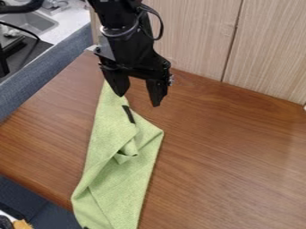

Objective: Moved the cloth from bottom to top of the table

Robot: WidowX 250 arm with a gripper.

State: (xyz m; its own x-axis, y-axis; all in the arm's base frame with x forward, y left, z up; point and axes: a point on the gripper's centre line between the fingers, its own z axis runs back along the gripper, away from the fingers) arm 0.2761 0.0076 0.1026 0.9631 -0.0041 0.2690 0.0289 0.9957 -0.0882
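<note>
Bench (227, 147) spanned view; panels (197, 36) stood behind it. Partition (36, 77) ran along bench's left side, sink (28, 21) beyond it at upper left. Cloth (119, 183) lay lengthwise on left half of bench, from near edge toward far edge. Pincer (139, 100) hung at cloth's far end, in front of panels.

Brown wood-grain table (233, 156), rumpled green cloth (122, 183) lying on it, lower end overhanging
</note>
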